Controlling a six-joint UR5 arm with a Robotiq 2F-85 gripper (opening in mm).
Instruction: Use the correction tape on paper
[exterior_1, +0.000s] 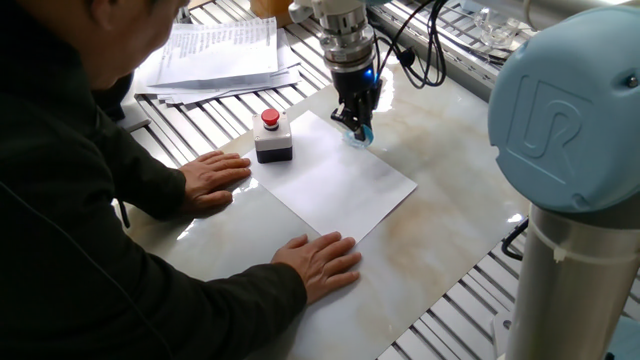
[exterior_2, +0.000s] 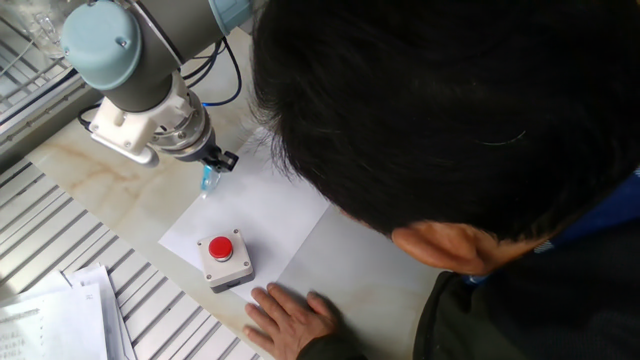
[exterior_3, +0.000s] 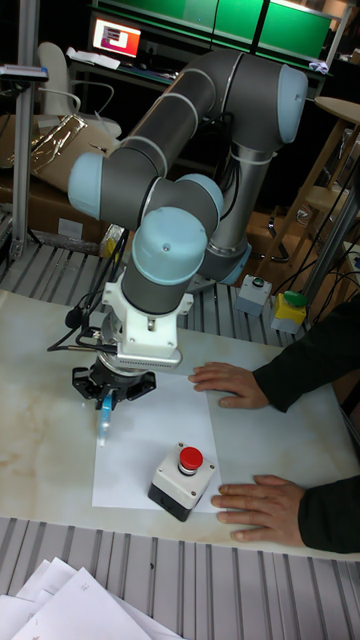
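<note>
A blank white paper (exterior_1: 345, 178) (exterior_2: 260, 215) (exterior_3: 160, 445) lies on the marble table, held flat by a person's two hands. My gripper (exterior_1: 356, 125) (exterior_2: 210, 172) (exterior_3: 106, 402) is shut on the light-blue correction tape (exterior_1: 358, 134) (exterior_2: 207, 181) (exterior_3: 103, 420). The tape points down and its tip touches the paper near the sheet's far edge, as far as I can tell.
A grey box with a red button (exterior_1: 271, 136) (exterior_2: 223, 259) (exterior_3: 181, 479) stands on the paper's corner. A stack of printed pages (exterior_1: 220, 55) (exterior_2: 50, 320) lies on the slatted table part. The person's hands (exterior_1: 320, 262) (exterior_3: 260, 508) press the sheet. Cables (exterior_1: 420, 50) trail behind the gripper.
</note>
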